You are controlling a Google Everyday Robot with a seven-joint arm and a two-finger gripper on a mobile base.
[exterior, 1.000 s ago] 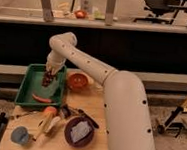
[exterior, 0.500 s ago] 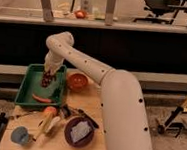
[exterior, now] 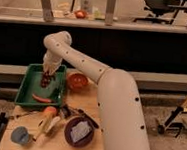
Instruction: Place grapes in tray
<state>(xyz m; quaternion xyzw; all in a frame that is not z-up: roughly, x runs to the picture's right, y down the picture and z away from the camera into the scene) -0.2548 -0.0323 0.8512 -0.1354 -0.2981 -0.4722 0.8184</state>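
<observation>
1. Green plastic tray (exterior: 29,89) sits at the left of the wooden tabletop (exterior: 95,149), and the gripper (exterior: 48,74) hangs right over its inner floor, toward the upper right part of it.
2. Dark grapes (exterior: 46,79) show just under the gripper, touching it. The gripper is still clamped on them.
3. The bunch is already inside the tray's raised sides, so straight down is all a drop needs.
4. An orange-red carrot-like piece (exterior: 41,98) lies lower in the tray, apart from the grapes.
5. Red bowl (exterior: 78,81) sits just right of the tray, so I'd pull straight up.
</observation>
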